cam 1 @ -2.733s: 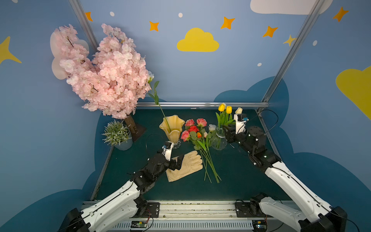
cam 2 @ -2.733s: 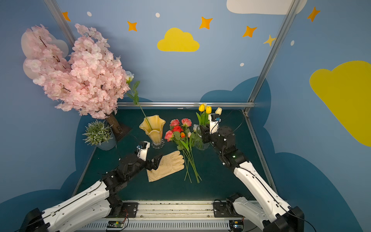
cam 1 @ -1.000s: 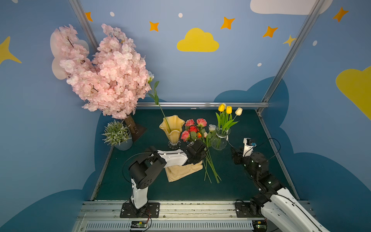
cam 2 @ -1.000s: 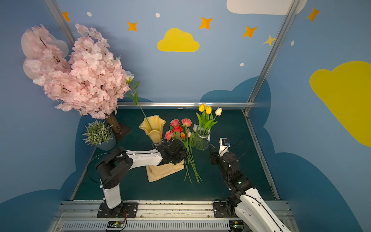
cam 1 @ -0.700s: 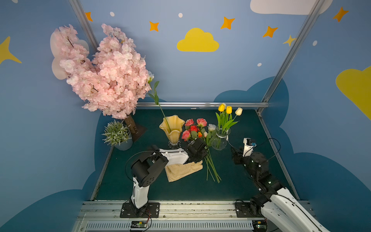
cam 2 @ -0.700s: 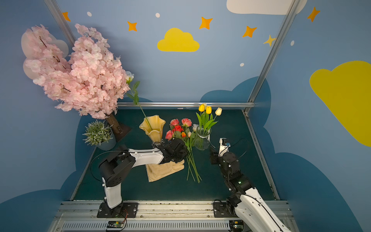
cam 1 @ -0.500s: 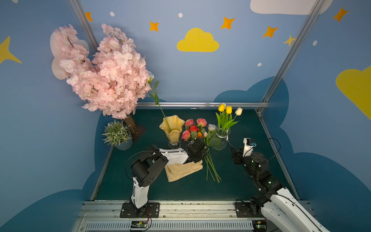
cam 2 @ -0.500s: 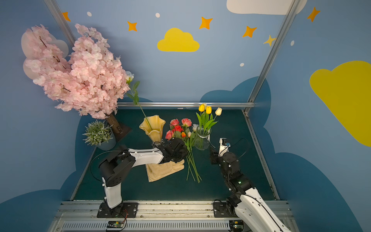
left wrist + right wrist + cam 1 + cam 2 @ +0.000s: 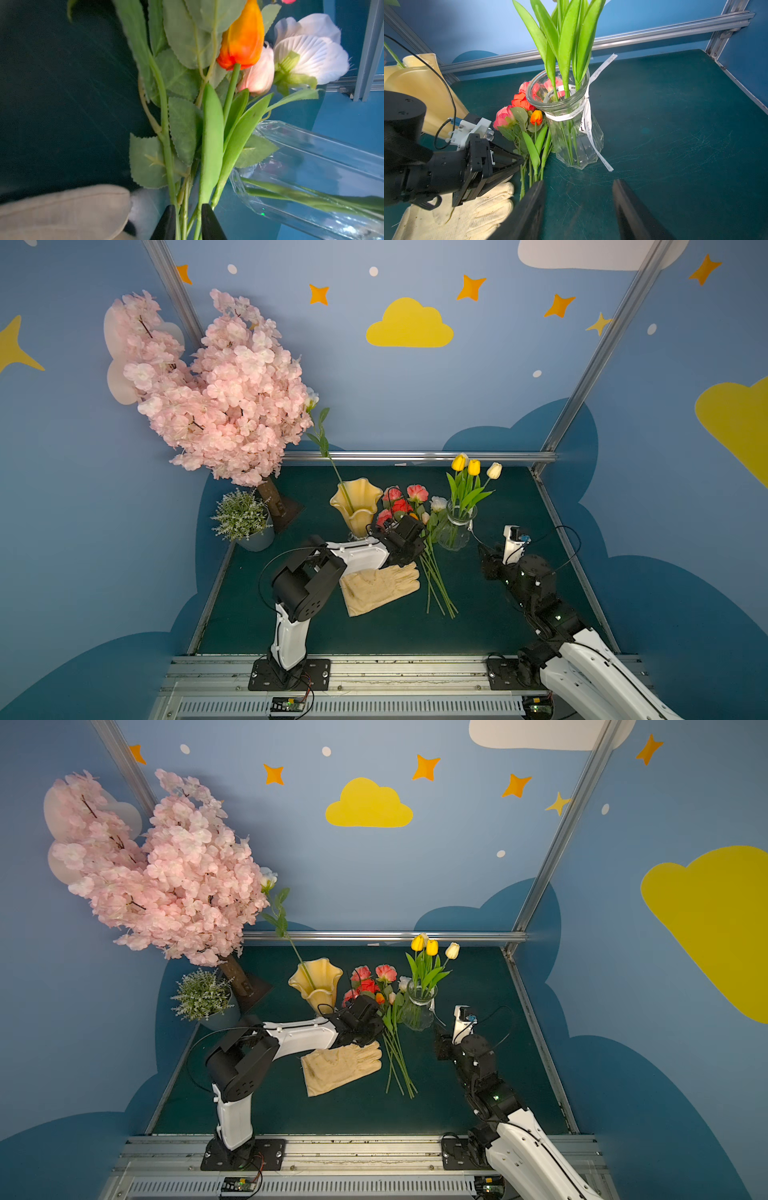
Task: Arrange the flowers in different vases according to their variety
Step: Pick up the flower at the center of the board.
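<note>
The left tool (image 9: 185,219), clamped on several loose flower stems (image 9: 166,149) lying mid-frame on the bench (image 9: 374,630) beside the clear glass vase (image 9: 456,529), seems mid-pickup, while the right tool (image 9: 578,197) hangs open and empty.

I can read nothing here: the white ribbon (image 9: 564,116) tied round the clear glass vase (image 9: 597,137) carries dark script too small for me.
</note>
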Tool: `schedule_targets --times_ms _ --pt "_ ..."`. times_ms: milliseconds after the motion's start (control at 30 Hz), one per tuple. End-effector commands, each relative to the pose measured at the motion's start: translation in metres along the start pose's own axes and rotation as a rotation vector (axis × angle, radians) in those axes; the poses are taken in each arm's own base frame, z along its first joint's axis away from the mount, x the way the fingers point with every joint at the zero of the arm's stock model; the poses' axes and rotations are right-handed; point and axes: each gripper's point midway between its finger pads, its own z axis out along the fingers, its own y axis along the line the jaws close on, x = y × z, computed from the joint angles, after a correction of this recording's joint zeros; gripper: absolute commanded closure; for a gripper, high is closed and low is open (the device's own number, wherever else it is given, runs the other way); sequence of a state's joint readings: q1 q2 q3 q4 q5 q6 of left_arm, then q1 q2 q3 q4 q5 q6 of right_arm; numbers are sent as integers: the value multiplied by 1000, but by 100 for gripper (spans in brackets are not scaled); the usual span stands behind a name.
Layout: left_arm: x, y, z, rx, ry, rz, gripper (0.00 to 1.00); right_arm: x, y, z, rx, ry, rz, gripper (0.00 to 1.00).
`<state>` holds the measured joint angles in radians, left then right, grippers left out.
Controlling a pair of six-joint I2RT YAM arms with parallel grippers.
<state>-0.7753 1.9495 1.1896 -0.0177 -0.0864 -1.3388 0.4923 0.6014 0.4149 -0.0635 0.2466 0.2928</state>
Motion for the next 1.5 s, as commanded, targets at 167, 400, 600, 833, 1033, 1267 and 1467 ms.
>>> schedule_targets --times_ms 167,400,600,833,1033,1267,1467 --pt "6 13 14 -44 41 16 70 -7 0 -1 -4 -35 19 43" --pt "9 21 11 -47 41 6 65 -5 2 1 -12 -27 19 44" --pt "10 25 14 -55 44 4 79 -4 3 2 -15 -21 21 44" --pt "9 19 10 -43 47 10 89 -3 3 4 -14 -16 20 45" --pt "9 17 1 -43 35 29 94 -3 3 4 -15 -17 19 45" --pt "8 9 -14 -45 13 84 98 -3 4 4 -17 -16 20 45" --pt "5 3 -31 -53 -14 141 96 -4 4 3 -18 -19 19 45"
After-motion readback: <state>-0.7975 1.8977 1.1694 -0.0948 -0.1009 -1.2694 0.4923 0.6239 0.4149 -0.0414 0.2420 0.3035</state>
